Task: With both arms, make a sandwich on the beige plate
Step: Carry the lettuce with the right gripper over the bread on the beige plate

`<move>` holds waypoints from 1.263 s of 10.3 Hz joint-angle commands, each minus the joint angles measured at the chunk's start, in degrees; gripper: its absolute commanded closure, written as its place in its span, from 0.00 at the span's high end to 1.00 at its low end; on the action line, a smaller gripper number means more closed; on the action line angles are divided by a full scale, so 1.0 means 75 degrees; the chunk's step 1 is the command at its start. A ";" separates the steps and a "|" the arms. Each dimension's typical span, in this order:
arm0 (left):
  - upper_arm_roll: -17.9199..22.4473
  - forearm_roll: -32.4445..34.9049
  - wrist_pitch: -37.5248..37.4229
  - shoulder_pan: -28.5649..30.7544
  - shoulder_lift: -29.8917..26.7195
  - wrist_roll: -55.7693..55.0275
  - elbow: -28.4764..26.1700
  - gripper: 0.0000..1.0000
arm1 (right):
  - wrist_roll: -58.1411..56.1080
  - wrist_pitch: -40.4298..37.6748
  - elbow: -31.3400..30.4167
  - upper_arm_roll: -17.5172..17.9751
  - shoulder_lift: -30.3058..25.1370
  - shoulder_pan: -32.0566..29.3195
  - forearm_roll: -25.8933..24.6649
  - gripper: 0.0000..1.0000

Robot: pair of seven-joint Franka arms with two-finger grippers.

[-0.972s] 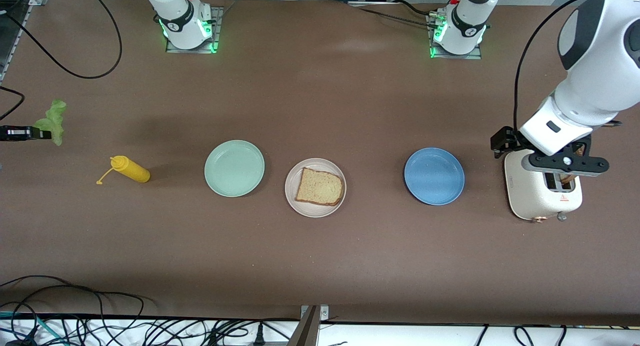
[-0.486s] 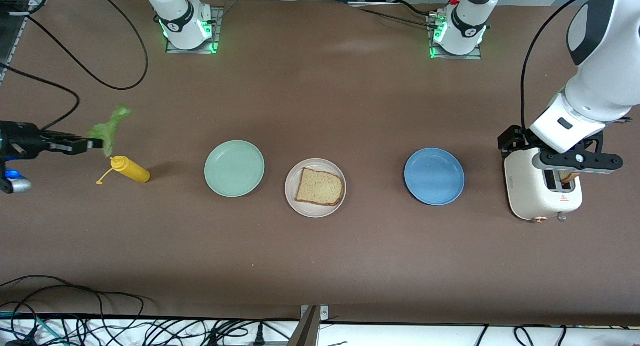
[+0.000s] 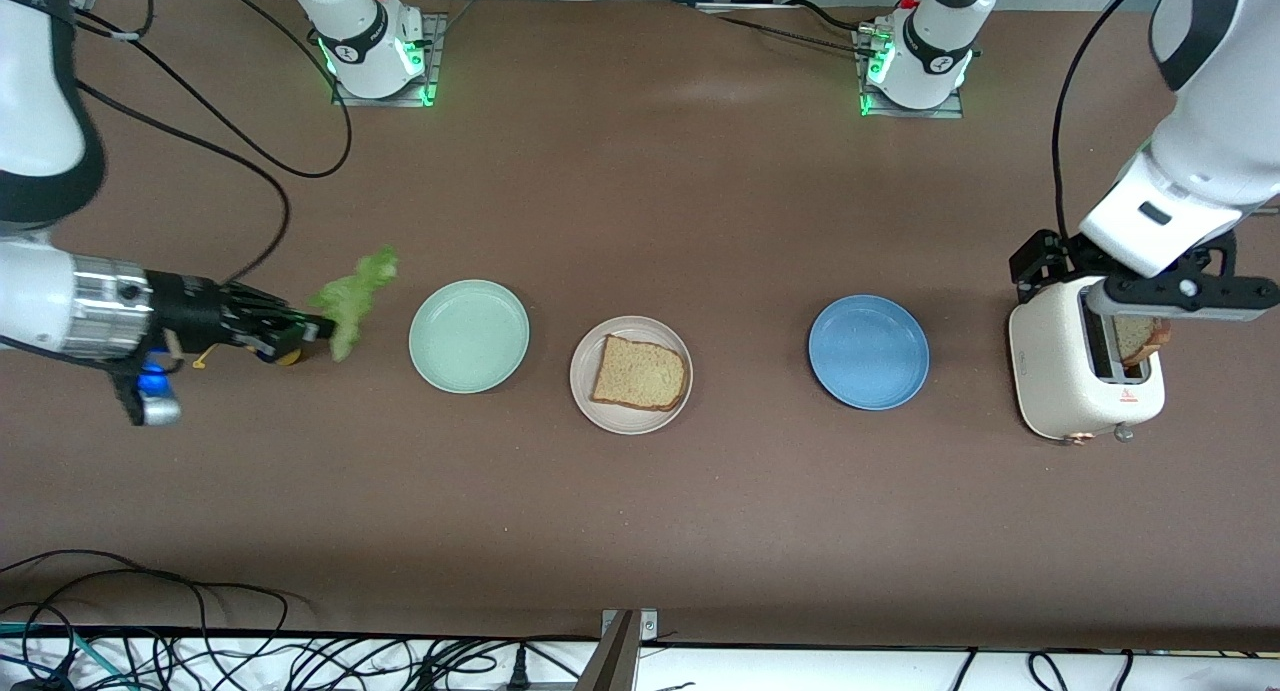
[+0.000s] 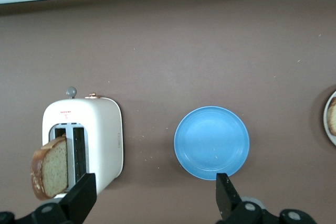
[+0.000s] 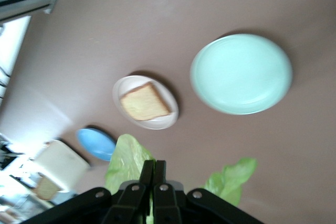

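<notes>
The beige plate (image 3: pixel 588 403) sits mid-table with one brown bread slice (image 3: pixel 640 373) on it. It also shows in the right wrist view (image 5: pixel 170 115) with the slice (image 5: pixel 144 102). My right gripper (image 3: pixel 318 328) is shut on the green lettuce leaf (image 3: pixel 352 289) over the table beside the mint-green plate (image 3: pixel 468 336). The leaf (image 5: pixel 126 161) hangs round the closed jaws (image 5: pixel 153 170). My left gripper (image 3: pixel 1140 306) is open and empty over the toaster (image 3: pixel 1060 371). A second bread slice (image 4: pixel 50 169) sticks out of the toaster (image 4: pixel 100 135), outside the wide-open fingers (image 4: pixel 83 198).
A blue plate (image 3: pixel 868 351) lies between the beige plate and the toaster, and shows in the left wrist view (image 4: pixel 211 142). The yellow squeeze bottle (image 3: pixel 288 356) is mostly hidden under my right gripper. Cables run along the front table edge.
My right arm has carried the lettuce from the table's end over the yellow bottle toward the mint-green plate. My left gripper has risen over the toaster, and the slice there shows more.
</notes>
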 commanded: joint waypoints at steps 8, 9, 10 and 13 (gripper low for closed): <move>0.0371 -0.0356 0.0442 -0.0556 -0.1507 0.0071 -0.1754 1.00 | 0.1843 0.3381 0.0206 0.0005 0.2019 0.2106 0.2778 0.00; 0.0347 -0.0356 0.0230 -0.0545 -0.1448 0.0071 -0.1706 1.00 | 0.2240 0.3546 0.0229 0.0017 0.2230 0.2270 0.2778 0.00; 0.0335 -0.0356 0.0228 -0.0568 -0.1401 0.0082 -0.1706 1.00 | 0.2418 0.3559 0.0195 0.0005 0.2290 0.2353 0.2732 0.00; 0.0370 -0.0321 0.0217 -0.0463 -0.1295 0.0188 -0.1647 1.00 | 0.2431 0.3477 0.0159 -0.0030 0.2769 0.2283 0.2673 0.00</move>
